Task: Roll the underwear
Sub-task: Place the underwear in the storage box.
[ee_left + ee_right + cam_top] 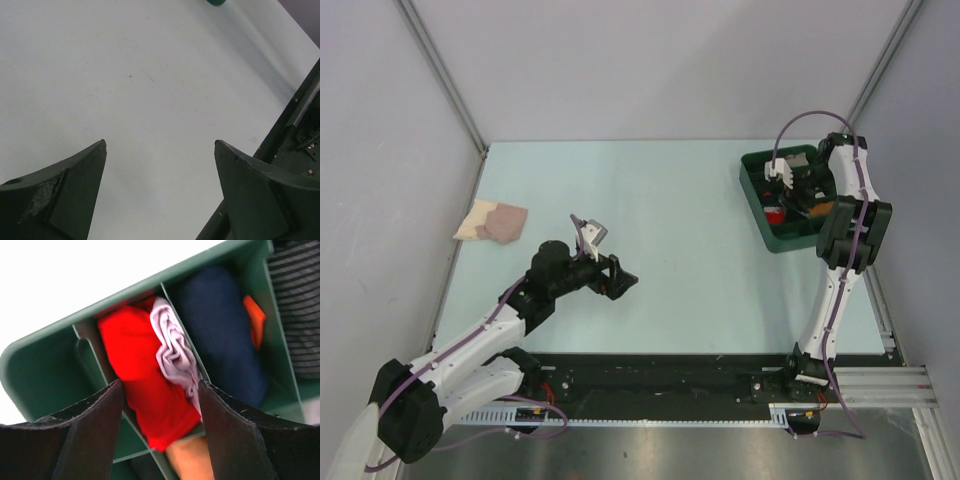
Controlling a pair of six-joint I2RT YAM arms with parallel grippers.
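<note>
The underwear (145,370) lies as a tight red roll with white trim in one compartment of the green divided bin (40,365), seen at the table's far right (752,175). From above only a red speck of the underwear (775,213) shows under the arm. My right gripper (160,383) hangs tilted over the roll, open, its two fingers either side of the roll and level with its sides. My left gripper (620,280) hovers over the bare middle of the table, open with nothing between its fingers (160,142).
A beige-and-pink folded cloth (492,221) lies at the table's left edge. Neighbouring compartments of the bin hold a dark blue roll (220,325), an orange piece (254,320), a striped fabric (295,300) and a tan item (187,460).
</note>
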